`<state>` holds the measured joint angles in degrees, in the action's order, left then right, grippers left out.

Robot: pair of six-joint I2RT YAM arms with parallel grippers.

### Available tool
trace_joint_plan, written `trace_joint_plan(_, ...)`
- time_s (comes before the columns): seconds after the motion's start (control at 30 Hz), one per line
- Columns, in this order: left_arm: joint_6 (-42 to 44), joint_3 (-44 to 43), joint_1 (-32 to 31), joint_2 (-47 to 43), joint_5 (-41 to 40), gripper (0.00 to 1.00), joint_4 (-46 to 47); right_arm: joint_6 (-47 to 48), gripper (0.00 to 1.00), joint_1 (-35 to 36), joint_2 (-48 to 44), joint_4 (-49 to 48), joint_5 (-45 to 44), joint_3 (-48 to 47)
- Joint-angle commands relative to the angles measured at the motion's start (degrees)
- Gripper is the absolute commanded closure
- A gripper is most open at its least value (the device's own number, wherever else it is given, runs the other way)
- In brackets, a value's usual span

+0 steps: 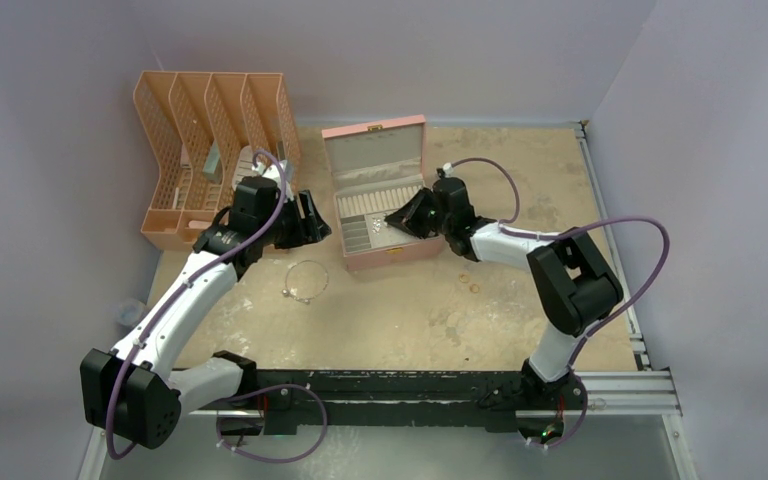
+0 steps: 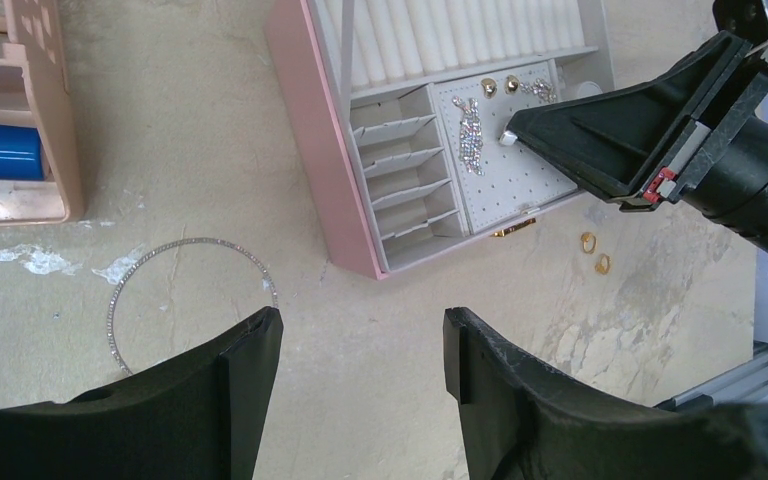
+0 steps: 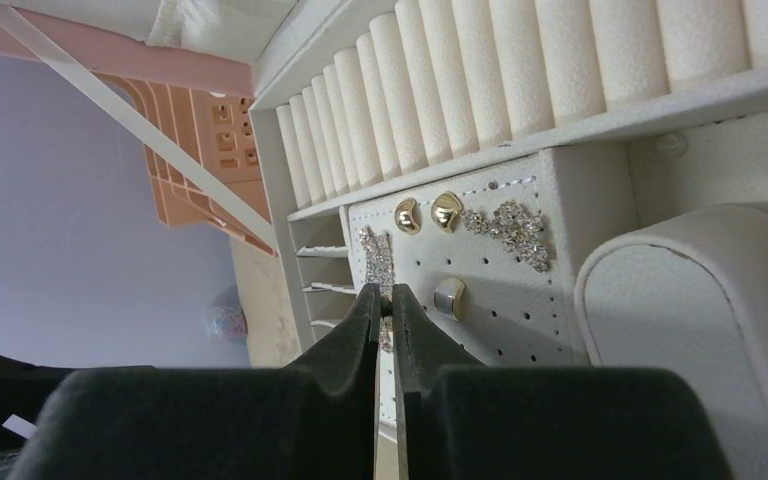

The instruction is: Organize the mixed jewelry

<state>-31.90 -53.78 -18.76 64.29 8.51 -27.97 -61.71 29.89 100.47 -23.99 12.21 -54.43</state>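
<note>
The thin silver loop (image 1: 305,281) lies on the table left of the open pink jewelry box (image 1: 384,257); it also shows in the left wrist view (image 2: 200,241). Two tiny gold rings (image 1: 469,282) lie on the table right of the box, and show in the left wrist view (image 2: 595,252). My left gripper (image 2: 360,325) is open and empty, hovering between the loop and the box (image 2: 315,150). My right gripper (image 3: 385,302) is shut on a tiny earring over the box's white pegboard panel (image 3: 520,310). That panel holds gold studs (image 3: 427,213), crystal earrings (image 3: 510,228) and a silver stud (image 3: 448,297).
An orange file organizer (image 1: 210,150) stands at the back left, with a blue object (image 2: 0,150) in one slot. The box has white ring rolls (image 3: 520,80) and small divided slots (image 2: 405,170). Purple walls enclose the table; a metal rail (image 1: 620,385) runs along the near edge.
</note>
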Motion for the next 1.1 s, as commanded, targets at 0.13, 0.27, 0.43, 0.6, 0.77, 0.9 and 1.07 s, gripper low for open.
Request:
trace_joint_plan(0.13, 0.17, 0.14, 0.4, -1.0, -0.43, 0.4, 1.51, 3.44, 0.91, -0.93, -2.62, 4.33, -6.01, -0.94)
trace_joint_plan(0.27, 0.16, 0.18, 0.4, -1.19, -0.62, 0.4, 1.51, 3.7, 0.91, -0.97, -2.93, 4.55, -6.5, -0.85)
trace_joint_plan(0.43, 0.09, 0.19, 0.4, -1.27, -0.61, 0.4, 1.48, 3.88, 0.92, -0.97, -3.81, 4.83, -7.28, -0.76)
trace_joint_plan(0.6, 0.09, 0.18, 0.4, -1.36, -0.61, 0.4, 1.43, 4.78, 0.93, -0.97, -4.13, 4.64, -7.02, -0.29)
trace_joint_plan(0.77, 0.09, 0.23, 0.4, -1.49, -0.69, 0.4, 1.36, 6.19, 0.93, -0.96, -4.92, 2.6, -5.33, 0.51)
trace_joint_plan(0.9, 0.08, 0.22, 0.44, -1.53, -0.69, 0.4, 1.42, 6.75, 0.91, -0.97, -6.31, 2.99, -6.62, 0.06)
trace_joint_plan(1.07, 0.08, 0.25, 0.4, -1.8, -0.78, 0.4, 1.38, 10.22, 0.81, -0.97, -7.49, 3.72, -8.57, -1.29)
